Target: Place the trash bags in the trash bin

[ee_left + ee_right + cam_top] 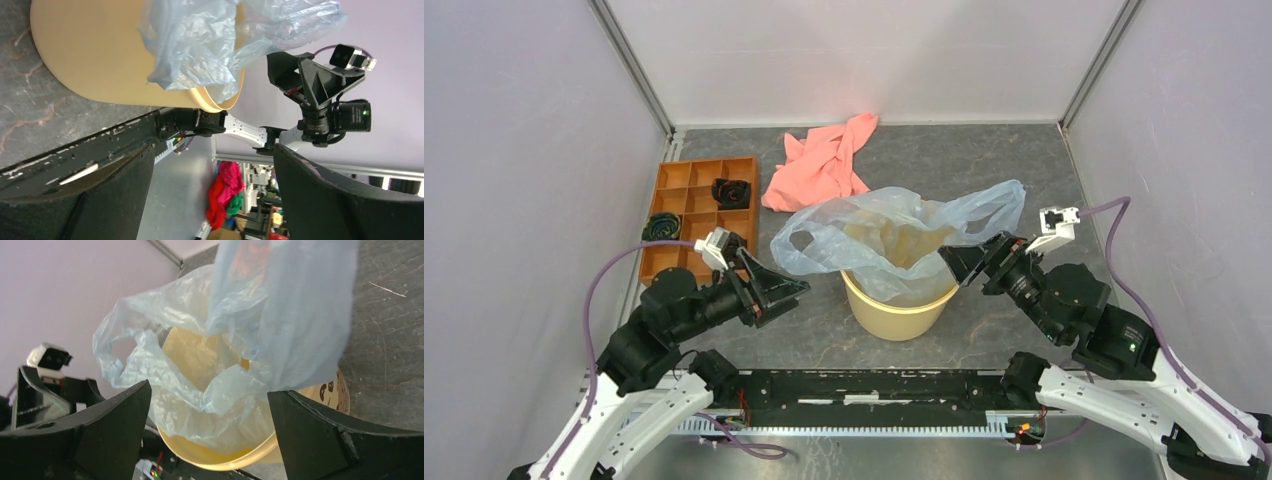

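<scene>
Over the trash bin's (pixel 899 312) mouth the trash bag (pixel 894 232) lies draped. Its middle sags inside the bin and its crinkled edges spill past the rim on both sides. Left of the bin, my left jaws stand spread wide with nothing between them. Right of the bin, my right jaws are spread too, with the film just ahead of them and not pinched. Behind the bin I see a pink cloth (pixel 819 170) crumpled on the bench (pixel 984 165), and an orange tray (pixel 686 192) sits farther left.
</scene>
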Robot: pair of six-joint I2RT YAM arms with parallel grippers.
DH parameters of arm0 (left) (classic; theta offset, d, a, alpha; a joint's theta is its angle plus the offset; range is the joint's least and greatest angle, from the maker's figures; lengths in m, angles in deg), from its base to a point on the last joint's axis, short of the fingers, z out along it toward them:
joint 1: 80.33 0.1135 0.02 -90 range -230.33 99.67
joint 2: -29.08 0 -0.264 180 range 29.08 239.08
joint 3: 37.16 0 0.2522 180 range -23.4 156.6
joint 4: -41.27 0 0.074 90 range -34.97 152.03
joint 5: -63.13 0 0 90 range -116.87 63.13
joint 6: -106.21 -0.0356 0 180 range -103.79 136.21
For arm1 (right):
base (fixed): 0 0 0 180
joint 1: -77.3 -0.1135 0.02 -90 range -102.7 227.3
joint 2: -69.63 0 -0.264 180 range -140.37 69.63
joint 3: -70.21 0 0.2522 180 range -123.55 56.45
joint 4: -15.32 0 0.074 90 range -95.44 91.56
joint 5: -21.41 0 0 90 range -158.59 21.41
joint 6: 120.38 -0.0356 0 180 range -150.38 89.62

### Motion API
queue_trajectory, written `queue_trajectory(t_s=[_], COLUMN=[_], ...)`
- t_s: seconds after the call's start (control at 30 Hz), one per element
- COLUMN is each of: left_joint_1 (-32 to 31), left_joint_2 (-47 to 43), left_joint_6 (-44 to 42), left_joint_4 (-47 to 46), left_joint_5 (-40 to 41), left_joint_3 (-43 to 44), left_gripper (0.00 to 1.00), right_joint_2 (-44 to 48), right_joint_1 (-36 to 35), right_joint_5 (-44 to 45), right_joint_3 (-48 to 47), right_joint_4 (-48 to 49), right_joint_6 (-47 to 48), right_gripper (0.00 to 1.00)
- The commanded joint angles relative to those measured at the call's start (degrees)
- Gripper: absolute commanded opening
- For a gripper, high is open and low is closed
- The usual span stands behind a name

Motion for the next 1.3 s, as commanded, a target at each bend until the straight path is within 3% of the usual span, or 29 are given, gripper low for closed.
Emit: queue_trajectory(t_s=[0.0,0.23,0.43,0.57,0.73,0.97,1.27], left_joint_1=[0.08,0.08,-0.01,-0.01,-0.29,-0.28,-0.32], left_joint_2=[1.29,5.31,7.96,10.43,12.85,12.76,7.73], left_joint_6=[9.1,14.22,16.91,15.94,14.38,11.28,8.54], left_joint_4=[-8.86,-13.48,-16.59,-16.64,-16.6,-13.94,-10.34], left_joint_5=[0.6,5.93,6.58,7.96,8.75,4.1,-4.34], left_joint_3=[-0.59,-2.8,-4.95,-3.31,-2.44,-1.2,-2.15], left_gripper=[0.93,0.75,0.77,0.76,0.54,0.05,0.02], right_joint_2=[0.27,-0.03,-2.4,-2.98,-3.24,-1.19,3.37], right_joint_1=[-0.01,0.05,0.1,0.02,0.09,0.09,0.04], right_joint_5=[8.9,10.24,9.82,10.47,10.46,8.47,-0.42], right_joint_3=[2.15,4.38,4.29,4.56,4.47,0.4,-3.37], right_joint_4=[3.3,5.18,5.73,6.09,5.38,0.17,-7.46], right_joint_6=[-7.63,-9.01,-8.59,-8.32,-8.41,-3.26,1.3], right_gripper=[0.91,0.76,0.75,0.57,0.33,0.01,0.0])
